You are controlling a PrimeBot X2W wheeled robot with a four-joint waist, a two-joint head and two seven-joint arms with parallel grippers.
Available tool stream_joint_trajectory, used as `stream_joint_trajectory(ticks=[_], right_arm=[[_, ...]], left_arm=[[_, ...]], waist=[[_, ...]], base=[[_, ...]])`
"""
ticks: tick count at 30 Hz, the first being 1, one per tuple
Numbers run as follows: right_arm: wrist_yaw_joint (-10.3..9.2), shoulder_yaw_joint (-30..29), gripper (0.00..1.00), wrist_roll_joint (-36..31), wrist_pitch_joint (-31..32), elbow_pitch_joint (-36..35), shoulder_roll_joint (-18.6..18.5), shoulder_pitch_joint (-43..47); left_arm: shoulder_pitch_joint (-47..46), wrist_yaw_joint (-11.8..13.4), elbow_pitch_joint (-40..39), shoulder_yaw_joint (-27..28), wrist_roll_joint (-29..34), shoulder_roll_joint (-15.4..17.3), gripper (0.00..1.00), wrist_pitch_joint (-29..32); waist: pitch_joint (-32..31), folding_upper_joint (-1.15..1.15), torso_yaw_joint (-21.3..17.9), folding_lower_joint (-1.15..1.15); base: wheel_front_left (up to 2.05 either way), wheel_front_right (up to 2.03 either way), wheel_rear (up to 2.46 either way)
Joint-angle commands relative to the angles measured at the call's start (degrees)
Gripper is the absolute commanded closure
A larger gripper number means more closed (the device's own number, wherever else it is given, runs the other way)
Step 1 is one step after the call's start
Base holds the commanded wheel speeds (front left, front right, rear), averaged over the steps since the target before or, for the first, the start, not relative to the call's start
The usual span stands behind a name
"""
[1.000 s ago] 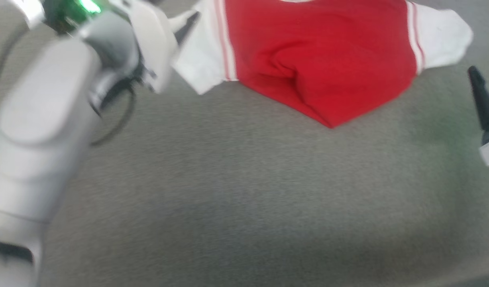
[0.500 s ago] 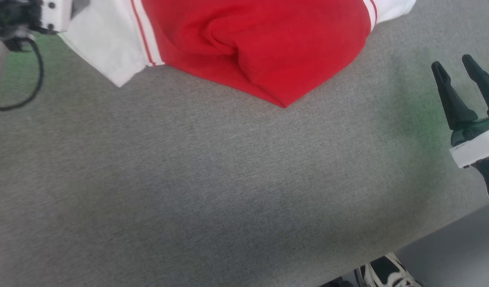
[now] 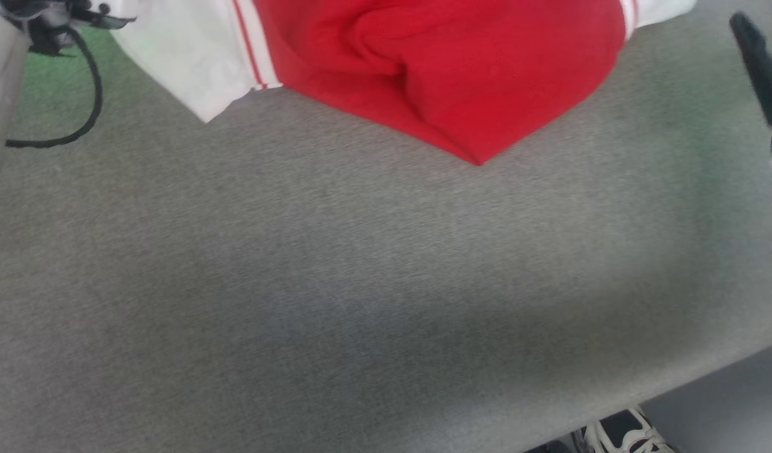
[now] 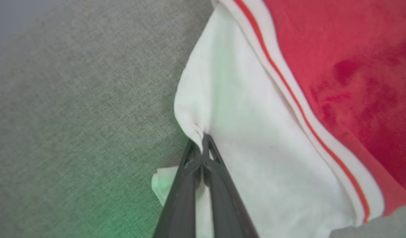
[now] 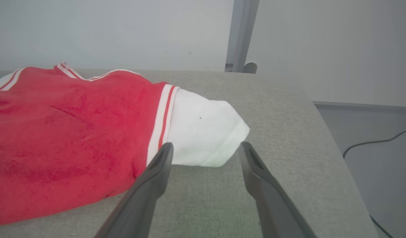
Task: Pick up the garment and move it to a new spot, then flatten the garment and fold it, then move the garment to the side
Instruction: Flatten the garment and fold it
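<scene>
Garment, top beyond the frame edge; right pincer a dark blur.

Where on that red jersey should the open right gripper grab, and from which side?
Likely the white sleeve of the jersey: it sticks out past the red body, its hem facing the right gripper. Come in low along the table, from the open end.

The garment lies on the table toward 12 o'clock, with the left gripper on its sleeve edge at 10 o'clock, the right gripper just beside the other sleeve at 2 o'clock, and a shoe below the table's edge at 5 o'clock.
</scene>
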Motion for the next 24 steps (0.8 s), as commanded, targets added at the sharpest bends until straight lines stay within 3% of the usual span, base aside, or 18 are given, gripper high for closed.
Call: stream_joint_trajectory(ticks=[1,9,17,24], right_arm=[[-0.01,1.6,0.00,2.7,3.5,-0.2,-1.0,-3.3],[-0.02,9.8,0.00,6.2,15.1,8.5,-7.4,-19.7],[-0.02,18.8,0.00,7.0,19.3,17.7,-8.0,-29.5],[-0.02,26.9,0.00,12.4,22.1,22.8,-6.5,-32.1]], left_arm=[[2.3,-0.1,0.6,-1.8,-0.8,-1.3,1.00,0.3],[0.1,-0.1,-2.5,-4.9,-2.3,-4.6,1.00,-0.9],[-1.4,-0.1,-4.5,-7.5,-4.7,-6.3,1.00,-1.8],[-2.7,0.1,-4.9,-10.3,-5.6,-6.1,1.00,-2.5]], waist=[[1.1,0.00,1.3,0.00],[4.6,0.00,6.1,0.00],[7.9,0.00,8.9,0.00],[10.0,0.00,9.4,0.00]], base=[[0.00,0.00,0.00],[0.00,0.00,0.00],[0.00,0.00,0.00],[0.00,0.00,0.00]])
